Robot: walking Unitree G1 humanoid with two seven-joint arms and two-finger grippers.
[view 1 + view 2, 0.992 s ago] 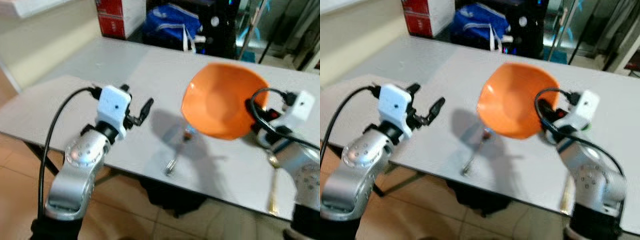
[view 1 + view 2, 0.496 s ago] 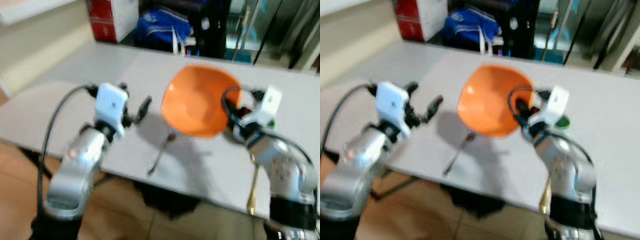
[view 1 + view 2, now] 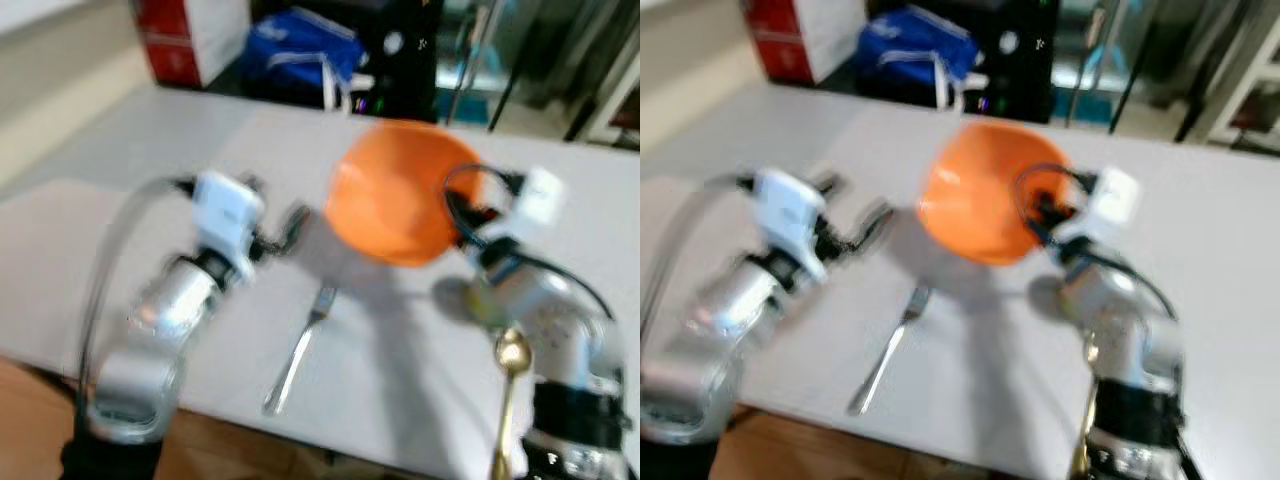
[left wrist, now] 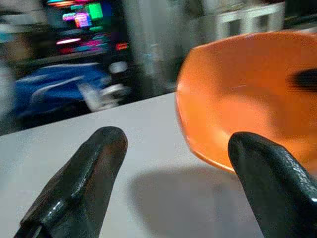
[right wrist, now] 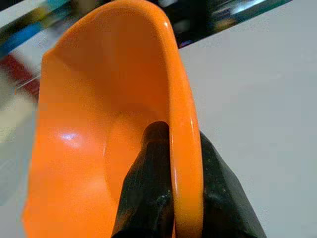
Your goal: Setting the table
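Note:
An orange bowl (image 3: 395,205) hangs tilted above the grey table (image 3: 150,140), its hollow facing me. My right gripper (image 5: 173,163) is shut on the bowl's rim, one finger inside and one outside. My left gripper (image 4: 173,148) is open and holds nothing, raised over the table to the left of the bowl (image 4: 247,94). A silver fork (image 3: 298,350) lies on the table in front of the bowl, between my arms. A gold spoon (image 3: 508,400) lies by the table's front edge, beside my right arm.
Behind the table stand a blue bag (image 3: 300,55), a red and white box (image 3: 185,35) and dark equipment. The table's front edge runs close below my arms, with orange floor (image 3: 30,420) beyond it.
The camera has shifted, so the whole scene has slid. My right gripper has carried the bowl a little farther back over the table. The left gripper stays open.

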